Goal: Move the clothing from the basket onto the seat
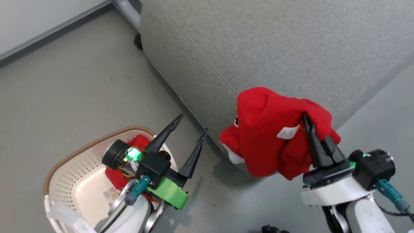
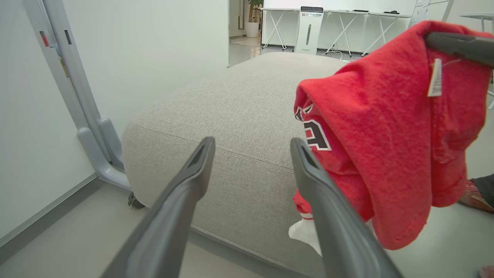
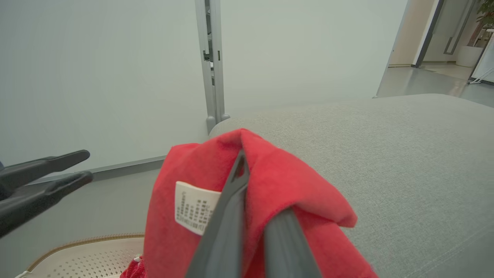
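Observation:
My right gripper [image 1: 306, 120] is shut on a red jersey [image 1: 268, 129], which hangs in the air over the near corner of the grey seat [image 1: 275, 45]. The jersey [image 2: 386, 127] shows black-and-white lettering and a white care label. In the right wrist view the red cloth [image 3: 270, 185] drapes over my shut gripper [image 3: 243, 162]. My left gripper [image 1: 191, 123] stands open and empty above the basket [image 1: 77, 181], fingers pointing at the seat [image 2: 239, 116]. A second red garment [image 1: 137, 144] lies in the basket, partly hidden by my left wrist.
The basket stands on the grey floor [image 1: 81, 90] left of the seat corner. A white wall with a grey post [image 2: 69, 88] runs behind the seat. Folding tables [image 2: 347, 27] stand far off in the room beyond.

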